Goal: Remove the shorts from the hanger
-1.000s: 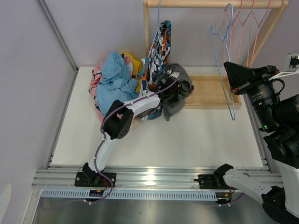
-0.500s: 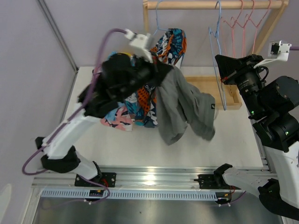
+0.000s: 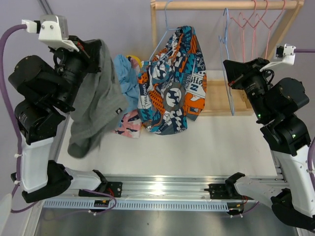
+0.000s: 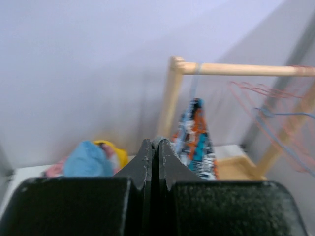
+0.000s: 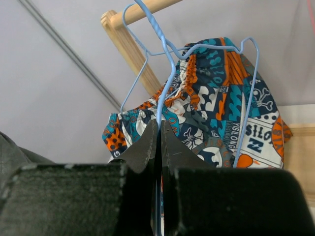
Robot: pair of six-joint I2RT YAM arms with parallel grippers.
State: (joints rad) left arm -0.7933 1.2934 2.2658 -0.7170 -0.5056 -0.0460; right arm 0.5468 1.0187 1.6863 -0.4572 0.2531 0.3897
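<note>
Shorts: one grey pair [image 3: 93, 108] pinched by left gripper [image 4: 157, 142], printed pair [image 3: 172, 93] hung, three heaped [image 3: 129, 81]; right gripper [image 5: 158, 125] pinching hanger [image 5: 168, 46].

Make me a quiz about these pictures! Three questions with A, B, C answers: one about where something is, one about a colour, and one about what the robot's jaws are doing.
1. Where are the patterned shorts?
A hanging from the wooden rail
B in the left jaws
C in the right jaws

2. What colour are the raised shorts that the left jaws hold up?
A yellow
B grey
C pink

3. What are the right jaws doing?
A standing wide open
B shut on a pair of shorts
C shut on a blue hanger

Answers:
1 A, because they dangle below the rail at the back, away from both arms.
2 B, because the cloth drooping from the left jaws is plain grey.
3 C, because the right wrist view shows the hanger's wire running between the closed jaws.
</note>
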